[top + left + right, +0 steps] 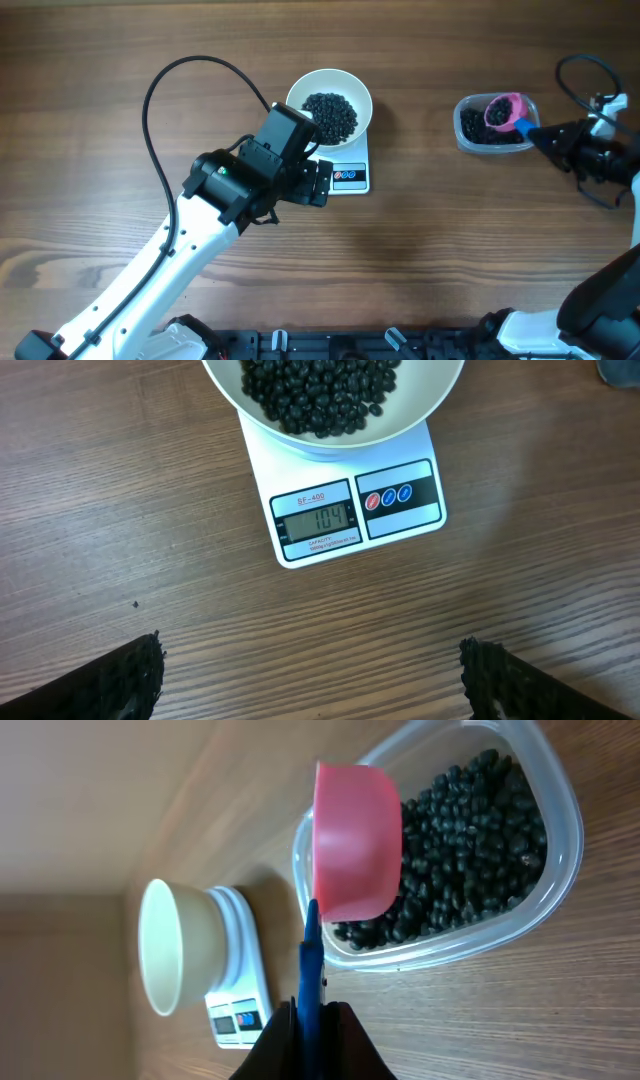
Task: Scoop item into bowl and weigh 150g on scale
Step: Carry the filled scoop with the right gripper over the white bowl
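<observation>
On the wooden table (420,260), the left claw (310,685) hovers wide open with nothing in it. It is just in front of the white bowl (430,410), which sits on the small white scale (355,158) marked SF-400, its display (318,518) reading 104. Well off to the right, the right claw (310,1030) is clamped tight on the blue handle of a pink scoop (355,840) tilted into the clear plastic tub (560,830). The beans (320,390) are tiny, round and glossy black, heaped in the bowl and lying thick in the tub.
</observation>
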Controlling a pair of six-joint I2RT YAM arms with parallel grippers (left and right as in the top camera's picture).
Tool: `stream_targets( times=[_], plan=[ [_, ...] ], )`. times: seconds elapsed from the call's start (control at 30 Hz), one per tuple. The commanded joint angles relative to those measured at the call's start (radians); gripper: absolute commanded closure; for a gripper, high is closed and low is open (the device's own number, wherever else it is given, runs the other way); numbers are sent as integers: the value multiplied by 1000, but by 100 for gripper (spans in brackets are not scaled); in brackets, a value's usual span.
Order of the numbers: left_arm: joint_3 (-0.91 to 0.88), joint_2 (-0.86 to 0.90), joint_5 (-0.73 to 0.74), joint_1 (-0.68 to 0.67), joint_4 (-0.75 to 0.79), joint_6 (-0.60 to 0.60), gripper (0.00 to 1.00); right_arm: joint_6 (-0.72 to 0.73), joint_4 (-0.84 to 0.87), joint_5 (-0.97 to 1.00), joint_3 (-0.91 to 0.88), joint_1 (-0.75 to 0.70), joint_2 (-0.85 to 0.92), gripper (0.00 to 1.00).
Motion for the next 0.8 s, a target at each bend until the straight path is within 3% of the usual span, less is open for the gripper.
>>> stream_targets(
  times=[0.0, 0.5, 0.77],
  plan=[
    [16, 1, 2, -5, 0, -10, 0, 7, 7, -146, 2, -23, 6, 96],
    [16, 1, 2, -5, 0, -10, 0, 45, 7, -435, 2, -8, 6, 96],
    [16, 1, 2, -5, 0, -10, 0, 124, 78, -465, 2, 222, 6, 96]
  ],
)
